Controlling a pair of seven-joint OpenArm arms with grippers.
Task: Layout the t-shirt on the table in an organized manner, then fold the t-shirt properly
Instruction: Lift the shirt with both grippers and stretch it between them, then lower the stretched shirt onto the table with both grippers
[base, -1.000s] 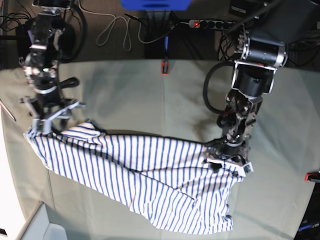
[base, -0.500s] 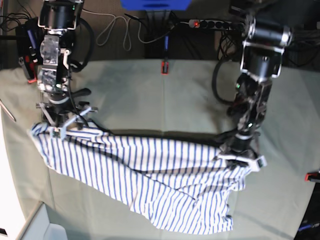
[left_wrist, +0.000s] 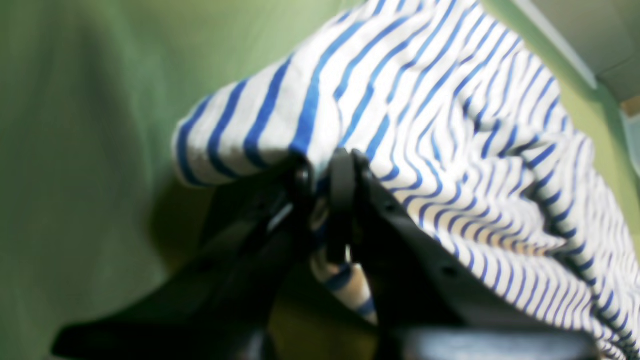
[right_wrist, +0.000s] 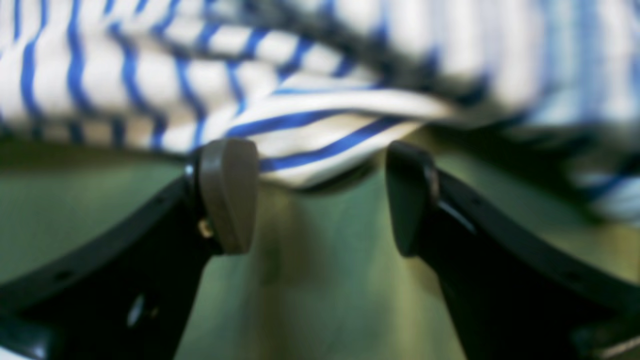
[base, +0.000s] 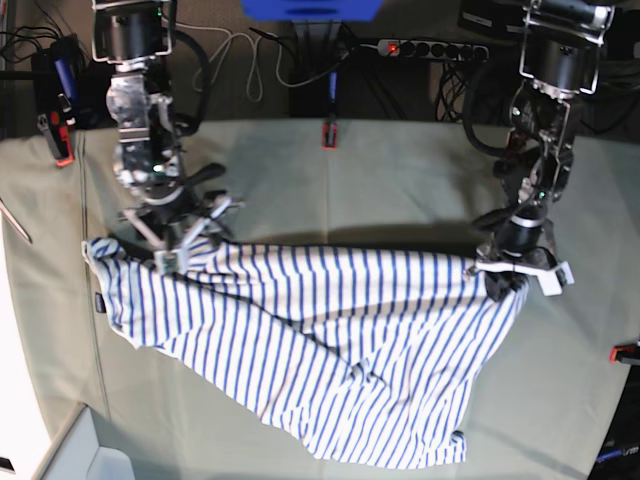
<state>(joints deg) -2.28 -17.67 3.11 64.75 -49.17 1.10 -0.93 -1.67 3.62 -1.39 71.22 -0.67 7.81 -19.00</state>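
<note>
Base view shows one t-shirt (base: 300, 350) spread across one surface (base: 380, 190), with two arms over it. The left fingers (base: 515, 275) are clenched on a bunched corner of the t-shirt; in the left wrist view the two black fingers (left_wrist: 345, 185) meet with striped cloth pinched between them. The right fingers (base: 180, 240) stand released and wide apart, and in the right wrist view a fold of the cloth edge (right_wrist: 320, 145) lies just beyond the pads (right_wrist: 227, 195), between them but ungripped. From the left fingers the cloth slopes down toward the near edge; beyond both pairs of fingers bare surface runs to the far edge. One red clamp (base: 328, 135) sits on that far edge between the arms, another (base: 625, 352) at the side near the left fingers. Cables and a power strip (base: 430, 47) lie behind the surface.
</note>
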